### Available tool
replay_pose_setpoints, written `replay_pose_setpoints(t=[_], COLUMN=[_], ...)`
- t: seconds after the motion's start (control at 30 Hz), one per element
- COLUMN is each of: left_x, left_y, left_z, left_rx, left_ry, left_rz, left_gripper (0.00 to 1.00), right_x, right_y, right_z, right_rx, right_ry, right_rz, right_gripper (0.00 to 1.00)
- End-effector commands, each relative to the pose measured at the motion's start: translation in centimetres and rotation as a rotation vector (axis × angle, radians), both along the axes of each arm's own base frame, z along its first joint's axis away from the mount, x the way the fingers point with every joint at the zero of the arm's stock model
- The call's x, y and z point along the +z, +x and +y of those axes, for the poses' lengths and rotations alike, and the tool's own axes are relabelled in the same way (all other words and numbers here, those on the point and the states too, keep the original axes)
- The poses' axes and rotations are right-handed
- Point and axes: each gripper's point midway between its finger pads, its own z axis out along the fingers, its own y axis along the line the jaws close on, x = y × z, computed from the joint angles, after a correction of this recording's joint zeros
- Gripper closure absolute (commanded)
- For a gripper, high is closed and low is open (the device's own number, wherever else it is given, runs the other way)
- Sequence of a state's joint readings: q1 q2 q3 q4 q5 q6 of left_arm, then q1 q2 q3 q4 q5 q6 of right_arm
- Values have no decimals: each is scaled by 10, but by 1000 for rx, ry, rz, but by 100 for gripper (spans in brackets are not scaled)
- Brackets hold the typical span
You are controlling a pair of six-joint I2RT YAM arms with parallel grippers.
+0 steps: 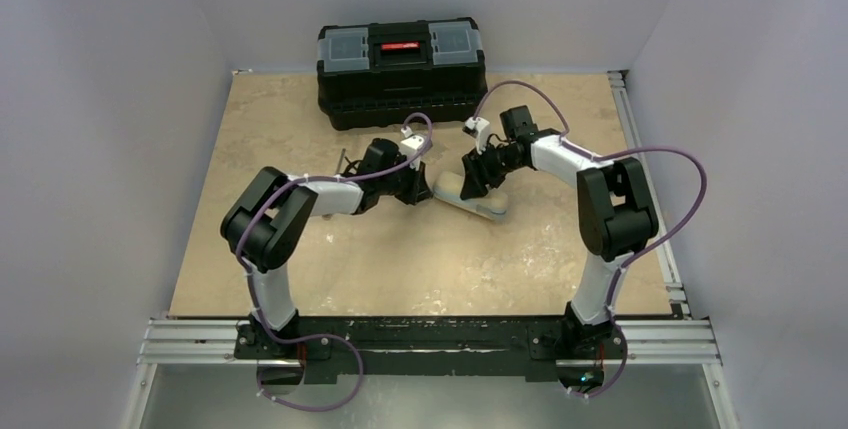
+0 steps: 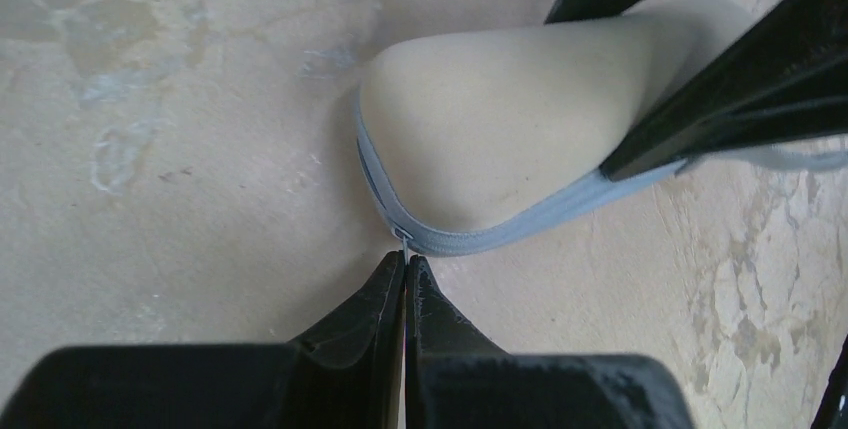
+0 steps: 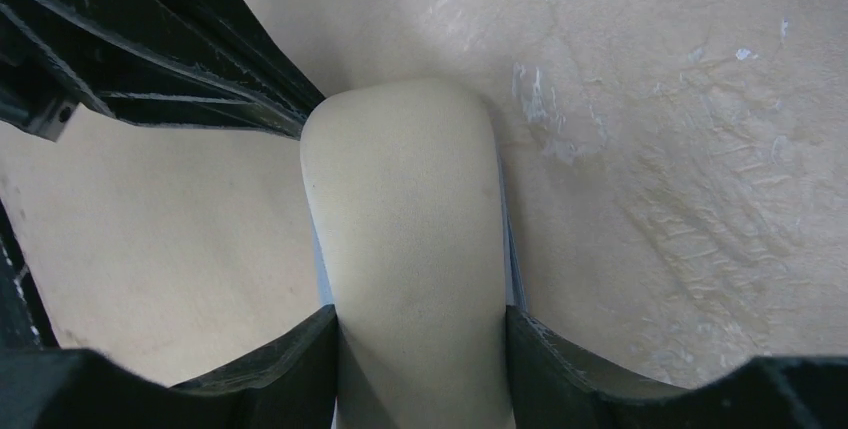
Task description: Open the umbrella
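Note:
The umbrella shows only as its cream-beige sleeve, lying on the table between both arms; canopy, shaft and handle are hidden inside. A pale grey-blue zipper runs round the sleeve's rounded end. My left gripper is shut on the small metal zipper pull at that end; in the top view it sits just left of the sleeve. My right gripper is open around the sleeve, one finger on each side, and in the top view it is over the sleeve's middle.
A black toolbox with a red latch stands at the back of the table, close behind both grippers. The right gripper's black fingers cross the left wrist view. The left arm's dark parts fill the right wrist view's upper left.

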State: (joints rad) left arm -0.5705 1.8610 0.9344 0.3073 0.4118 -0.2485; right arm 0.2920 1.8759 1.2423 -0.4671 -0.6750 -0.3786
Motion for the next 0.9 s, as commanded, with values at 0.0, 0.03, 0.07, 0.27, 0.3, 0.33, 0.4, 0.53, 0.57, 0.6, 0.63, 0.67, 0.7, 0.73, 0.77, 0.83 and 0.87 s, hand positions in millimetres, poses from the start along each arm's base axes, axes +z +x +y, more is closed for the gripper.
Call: replay_pose_setpoints(t=[0.0,0.03,0.07,0.27,0.3,0.33,0.4,0.53,0.57,0.6,0.63,0.67,0.7,0.73,0.77,0.83,0.87], left_x=[19,19,17,18,19,19,20,18,16,16,14,11,12,12,11,11,11], left_y=[17,22,25,32,31,30,29,27,24,22,18,13,9,4,-1,-11,-17], left_z=[-9,-6,-2,1,-1,-3,-4,-2,-1,1,4,6,8,9,10,10,8], left_rx=[14,14,15,-41,-61,-68,-74,-75,-78,-79,-76,-74,-73,-75,-76,-92,-103], left_ry=[-85,-74,-62,-56,-60,-63,-70,-62,-57,-53,-50,-46,-48,-51,-52,-52,-48], left_rz=[-7,-16,-25,-44,-47,-49,-44,-46,-43,-41,-35,-24,-22,-20,-16,-18,-26], left_gripper=[100,100,100,100,100,100,100,100,100,100,100,100,100,100,100,100,100], right_x=[21,19,19,25,22,21,14,1,-4,-9,-13,-16,-18,-16,-15,-13,-12], right_y=[17,15,12,12,15,19,22,18,16,16,16,17,17,19,20,24,26], right_z=[33,30,26,17,18,20,23,25,24,22,21,17,15,13,11,10,10], right_rx=[-87,-71,-40,45,39,28,22,19,13,0,-14,-29,-49,-73,-94,-124,-141], right_ry=[107,87,68,28,23,21,12,13,10,1,-11,-21,-18,-7,0,9,12], right_rz=[16,24,21,-25,-23,-20,-2,43,53,65,75,80,90,91,89,77,74], right_gripper=[44,40,36,19,21,23,24,36,45,55,66,77,92,100,100,100,100])
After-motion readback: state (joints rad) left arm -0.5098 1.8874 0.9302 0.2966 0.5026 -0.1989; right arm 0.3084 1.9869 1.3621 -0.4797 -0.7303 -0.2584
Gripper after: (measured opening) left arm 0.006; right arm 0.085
